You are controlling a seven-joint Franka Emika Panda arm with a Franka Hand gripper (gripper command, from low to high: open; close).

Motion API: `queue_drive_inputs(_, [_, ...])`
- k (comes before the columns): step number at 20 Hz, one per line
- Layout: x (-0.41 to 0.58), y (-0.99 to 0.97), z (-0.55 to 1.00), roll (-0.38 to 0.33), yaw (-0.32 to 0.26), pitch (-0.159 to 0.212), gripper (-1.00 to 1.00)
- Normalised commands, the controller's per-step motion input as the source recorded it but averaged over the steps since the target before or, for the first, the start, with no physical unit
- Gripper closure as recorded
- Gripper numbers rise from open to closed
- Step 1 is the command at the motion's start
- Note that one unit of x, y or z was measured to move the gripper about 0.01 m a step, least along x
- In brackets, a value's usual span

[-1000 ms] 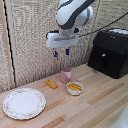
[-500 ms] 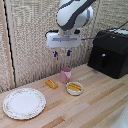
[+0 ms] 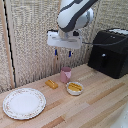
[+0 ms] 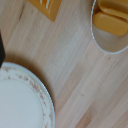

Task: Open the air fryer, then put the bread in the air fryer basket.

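the hand [image 3: 63, 51] hung in the upper middle, its fingers apart and holding nothing. the bread [image 3: 51, 84] lay on the bench [image 3: 95, 107] at middle left. the air fryer [image 3: 110, 52] sat shut at the right.

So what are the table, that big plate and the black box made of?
The table looks like pale wood, with visible grain and plank seams. The plate seems glazed ceramic, white with a patterned rim. The air fryer looks like glossy black plastic, though it could be coated metal.

Glossy black air fryer [image 3: 110, 52], golden-brown bread [image 3: 51, 84], pink cup [image 3: 65, 75], floral-rimmed white plate [image 3: 24, 103]
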Motion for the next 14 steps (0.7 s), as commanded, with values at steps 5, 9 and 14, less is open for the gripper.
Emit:
queue_drive_inputs(5, [0.121,-0.14,-0.04,-0.354,-0.203,-0.001,-1.0])
queue_drive_inputs(9, [0.027,-0.16,-0.15,-0.375,-0.175,0.0,-1.0])
queue_drive_inputs(14, [-0.022,-0.15,-0.12,-0.375,-0.125,-0.038,-1.0])
